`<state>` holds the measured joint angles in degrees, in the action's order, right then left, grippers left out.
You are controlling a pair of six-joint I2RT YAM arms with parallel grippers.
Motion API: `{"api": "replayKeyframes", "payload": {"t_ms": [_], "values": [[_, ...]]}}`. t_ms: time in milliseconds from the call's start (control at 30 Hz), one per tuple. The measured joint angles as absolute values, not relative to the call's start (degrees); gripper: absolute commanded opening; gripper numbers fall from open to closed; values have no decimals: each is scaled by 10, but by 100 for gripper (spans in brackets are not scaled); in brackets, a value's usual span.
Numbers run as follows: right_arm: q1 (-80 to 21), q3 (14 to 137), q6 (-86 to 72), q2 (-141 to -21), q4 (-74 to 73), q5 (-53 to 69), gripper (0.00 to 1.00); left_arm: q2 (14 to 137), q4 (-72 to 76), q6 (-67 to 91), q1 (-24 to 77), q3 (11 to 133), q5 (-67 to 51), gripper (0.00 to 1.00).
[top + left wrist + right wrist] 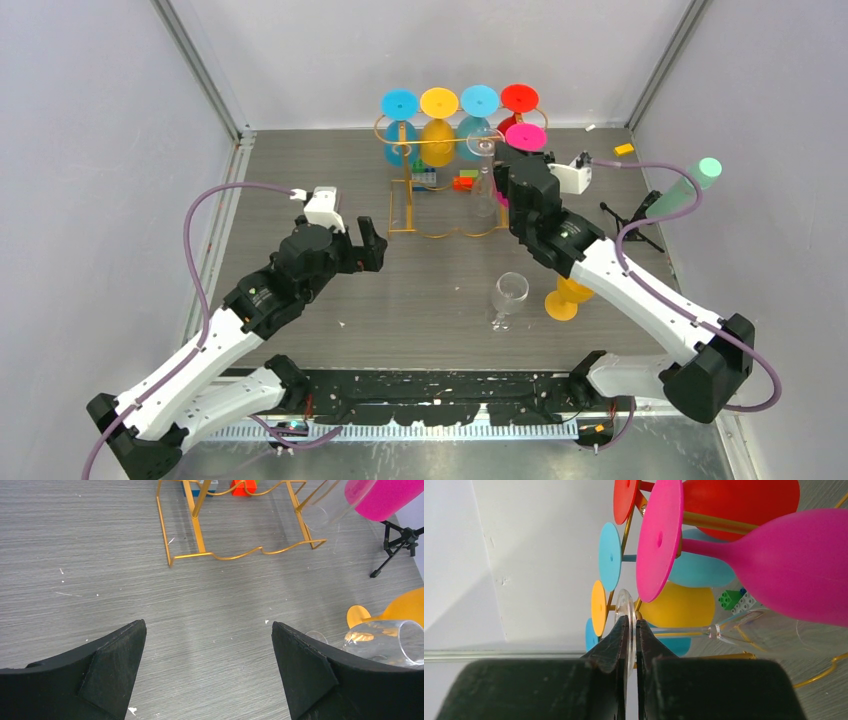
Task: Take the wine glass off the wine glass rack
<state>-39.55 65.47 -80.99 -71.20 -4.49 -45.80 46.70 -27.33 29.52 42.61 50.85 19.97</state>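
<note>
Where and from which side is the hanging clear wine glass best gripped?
Likely the clear wine glass's flat foot, pinched across its faces from the rack's near right, as the right gripper does: it hangs bowl-down, leaving the thin disc exposed on top.

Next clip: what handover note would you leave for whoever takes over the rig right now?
Left gripper: open, holding nothing, over bare table in front of the rack.
Right gripper: fingers shut on the foot of a clear glass that hangs bowl-down at the rack, close beside the pink glass.
Done: the grasp is made. A second clear glass and an orange glass are on the table, off the rack.
Left: draw the clear glass out of the rack, probably slowly because the pink glass is so close, then set it down.
</note>
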Motion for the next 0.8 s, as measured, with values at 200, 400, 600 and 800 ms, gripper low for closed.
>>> {"api": "replayKeyframes", "payload": {"t_ms": [200,400,600,800], "values": [[-396,651,-811,-686,-48,-451,0,467,-272,299,426,509,200,100],[-396,647,-813,-666,-48,-445,0,467,-271,302,426,508,199,100],[-395,640,-824,-649,-57,-427,0,468,-265,310,425,508,195,100],[-395,633,-835,-629,-67,-399,0,470,-264,311,425,508,183,100]]}}
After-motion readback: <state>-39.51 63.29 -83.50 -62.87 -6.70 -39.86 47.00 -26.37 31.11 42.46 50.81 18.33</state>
